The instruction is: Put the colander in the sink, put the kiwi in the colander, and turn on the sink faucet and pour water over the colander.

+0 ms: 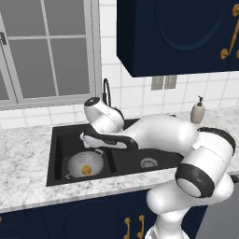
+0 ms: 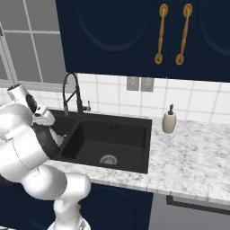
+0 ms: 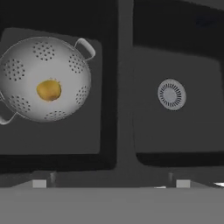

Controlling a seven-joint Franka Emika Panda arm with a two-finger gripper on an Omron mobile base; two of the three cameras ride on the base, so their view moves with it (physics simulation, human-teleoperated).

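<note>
A perforated grey-white colander (image 3: 45, 78) holding an orange-yellow kiwi (image 3: 48, 89) is seen upper left; the gripper (image 3: 111, 183) is spread wide, empty.

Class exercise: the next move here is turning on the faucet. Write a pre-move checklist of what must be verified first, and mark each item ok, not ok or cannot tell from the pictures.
1. The colander sits in the left basin of the sink: ok.
2. The kiwi lies inside the colander: ok.
3. The gripper is open and holds nothing, free to work the lever: ok.
4. The sink faucet is upright behind the sink, lever side unobstructed: ok.
5. The spout is aimed over the colander's basin: cannot tell.
6. Water is off, nothing flowing yet: ok.
</note>
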